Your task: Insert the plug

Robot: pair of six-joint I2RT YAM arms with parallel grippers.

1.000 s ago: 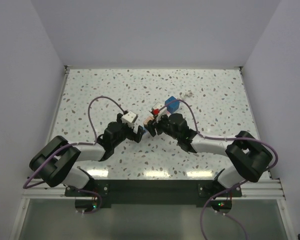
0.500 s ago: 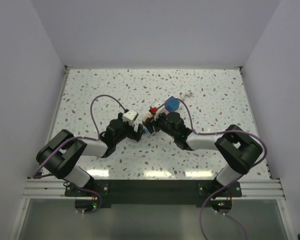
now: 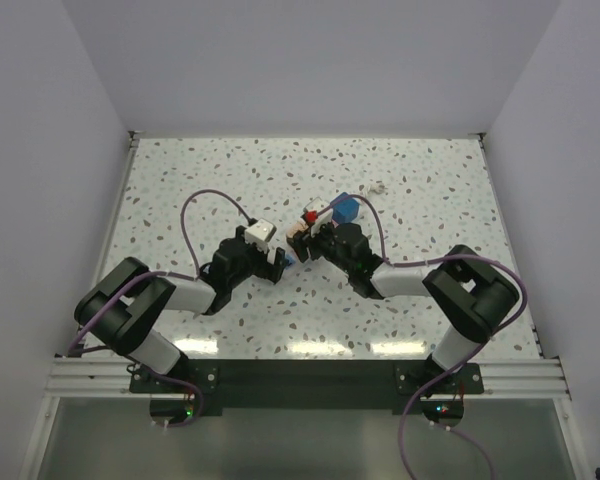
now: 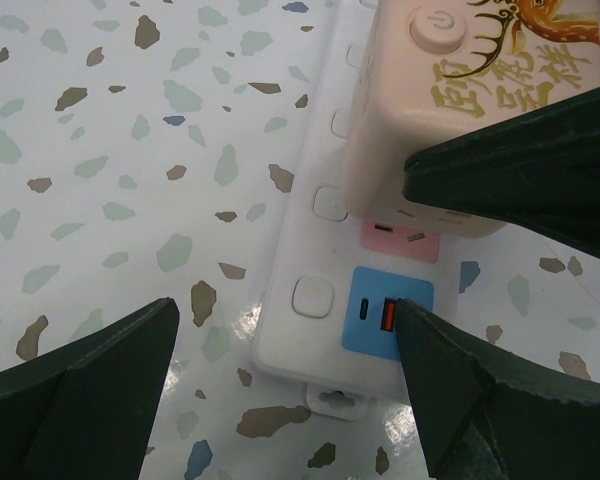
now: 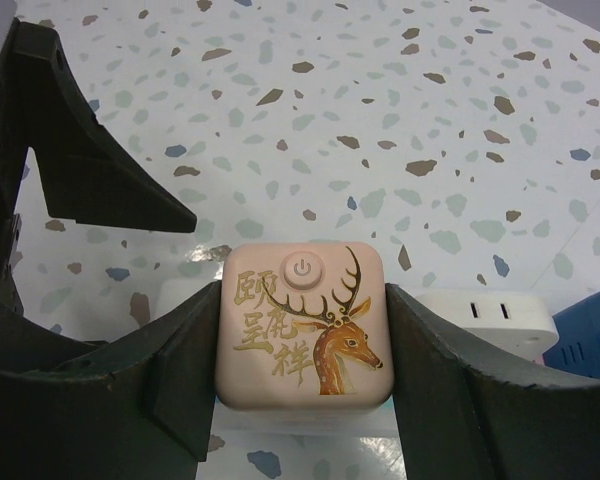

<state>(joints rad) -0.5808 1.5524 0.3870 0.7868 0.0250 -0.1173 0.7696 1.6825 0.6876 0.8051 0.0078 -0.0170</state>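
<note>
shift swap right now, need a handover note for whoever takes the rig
Right pincer: shut on the deer-print plug, holding it down on the white power strip.
Left pincer: open, fingers either side of the strip's USB end; contact unclear.
Done: plug grasped and placed over a socket.
Left: cannot tell if it is fully seated. Probably press it home, then release.

Speckled tabletop (image 3: 430,170) under the right tool (image 3: 303,240), blue block (image 3: 346,209) just beside it, small white scrap (image 3: 379,186) farther beyond it
</note>
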